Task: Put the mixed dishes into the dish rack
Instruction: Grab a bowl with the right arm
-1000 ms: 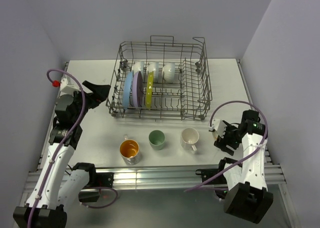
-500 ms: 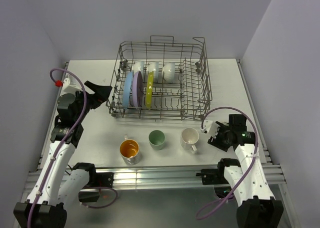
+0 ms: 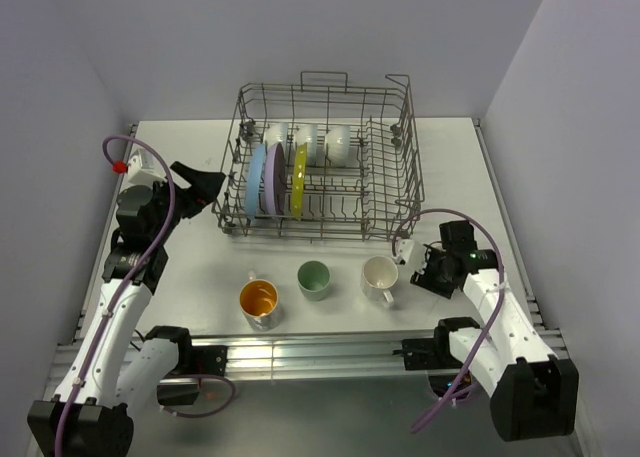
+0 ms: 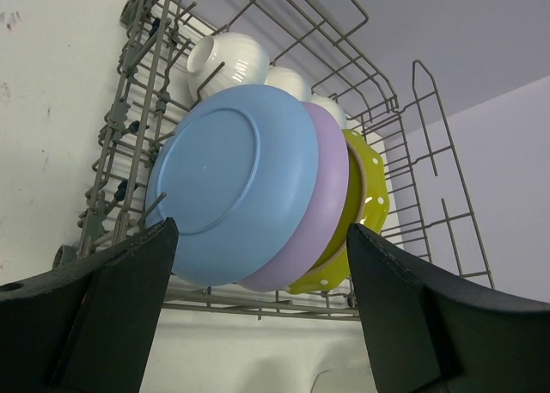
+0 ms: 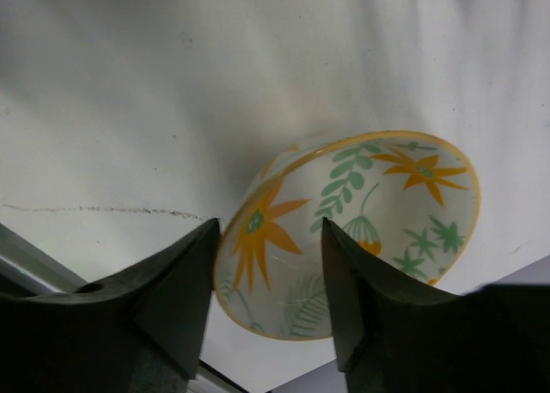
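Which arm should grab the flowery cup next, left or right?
Right, probably. The right fingers frame the flowery cup and sit close to it. The left fingers hang open far away, facing the blue plate in the dish rack.

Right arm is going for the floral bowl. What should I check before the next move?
1. Floral bowl lined up with right gripper: ok. The wrist view shows it just behind the fingers, with one finger across it.
2. Grip on bowl: cannot tell. The jaws stand apart and contact is not visible.
3. Room in rack: ok. Its right end holds no dishes.
4. Left gripper out of the way: ok. It is open and empty, at the rack's left side by the plates.
5. Other cups: ok. The green cup and orange cup stand upright, apart, away from the right gripper.
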Controlling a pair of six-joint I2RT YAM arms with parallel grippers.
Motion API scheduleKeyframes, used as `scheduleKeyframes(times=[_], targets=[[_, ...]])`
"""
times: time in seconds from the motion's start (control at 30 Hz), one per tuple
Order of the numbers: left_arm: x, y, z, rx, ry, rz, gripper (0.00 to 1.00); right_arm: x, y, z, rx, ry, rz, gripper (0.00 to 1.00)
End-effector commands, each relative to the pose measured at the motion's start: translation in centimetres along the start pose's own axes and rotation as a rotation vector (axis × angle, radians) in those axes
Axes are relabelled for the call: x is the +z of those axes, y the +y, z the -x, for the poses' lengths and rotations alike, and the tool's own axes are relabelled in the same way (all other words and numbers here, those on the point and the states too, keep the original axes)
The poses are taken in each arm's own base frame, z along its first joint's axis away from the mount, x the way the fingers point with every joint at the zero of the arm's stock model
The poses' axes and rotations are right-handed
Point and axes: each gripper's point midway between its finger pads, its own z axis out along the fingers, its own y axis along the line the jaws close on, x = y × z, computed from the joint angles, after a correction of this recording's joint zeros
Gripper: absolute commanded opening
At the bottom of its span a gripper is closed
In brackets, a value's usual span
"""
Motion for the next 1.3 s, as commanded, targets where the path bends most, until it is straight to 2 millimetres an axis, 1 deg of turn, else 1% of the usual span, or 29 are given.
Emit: scheduleKeyframes(times=[0.0, 0.13, 0.33, 0.43, 0.53, 0.63, 0.67, 0.77, 0.83, 0.9, 0.93, 1.0, 1.07, 1.1, 1.17, 1.27], targets=[[-0.4, -1.9, 1.9, 0.017, -0.05, -0.053, 0.87, 0.4, -1.4, 0.0, 0.022, 0.033, -0.07, 0.56], [-0.4, -2.2, 2.3, 0.024, -0.056, -0.054, 0.87, 1.2, -1.2, -0.1, 0.02, 0.057, -0.068, 0.53], [-0.5, -2.4, 2.7, 0.04, -0.059, -0.048, 0.87, 1.7, -0.6, -0.3, 0.016, 0.079, -0.046, 0.5], [-0.5, -2.5, 2.6, 0.035, -0.059, -0.053, 0.86, 2.0, 0.0, -0.8, 0.017, 0.1, -0.025, 0.46], [-0.7, -2.6, 2.8, 0.026, -0.064, -0.056, 0.86, 2.1, 0.4, -1.0, 0.03, 0.112, -0.006, 0.37], [-0.8, -2.8, 2.9, 0.033, -0.064, -0.057, 0.86, 2.2, 0.7, -0.8, 0.058, 0.104, 0.008, 0.18], [-0.9, -2.8, 3.0, 0.035, -0.065, -0.056, 0.86, 2.2, 0.6, -0.7, 0.068, 0.099, 0.007, 0.0], [-1.1, -2.9, 3.1, 0.038, -0.067, -0.051, 0.86, 1.8, 0.4, -0.4, 0.099, 0.09, -0.003, 0.0], [-1.3, -3.0, 3.2, 0.038, -0.071, -0.056, 0.86, 1.4, 0.1, -0.2, 0.144, 0.086, -0.01, 0.0], [-1.4, -3.2, 3.2, 0.037, -0.072, -0.061, 0.86, 0.9, 0.1, -0.5, 0.215, 0.089, -0.009, 0.0], [-1.5, -3.2, 3.3, 0.037, -0.076, -0.062, 0.86, 0.4, -0.4, 0.1, 0.238, 0.063, -0.012, 0.0], [-1.5, -3.3, 3.3, 0.036, -0.074, -0.065, 0.86, -0.2, -0.4, -0.1, 0.319, 0.057, 0.001, 0.0], [-1.5, -3.5, 3.3, 0.037, -0.073, -0.073, 0.86, -1.0, -0.9, 0.6, 0.355, 0.02, -0.003, 0.0], [-1.5, -3.5, 3.4, 0.039, -0.075, -0.074, 0.86, -1.6, -1.2, 0.0, 0.411, 0.015, -0.023, 0.0], [-1.5, -3.7, 3.3, 0.041, -0.071, -0.079, 0.86, -2.5, -1.8, 0.2, 0.436, -0.011, -0.052, 0.0], [-1.4, -3.7, 3.4, 0.043, -0.07, -0.082, 0.86, -4.1, -2.7, -0.1, 0.494, -0.037, -0.11, 0.0]])
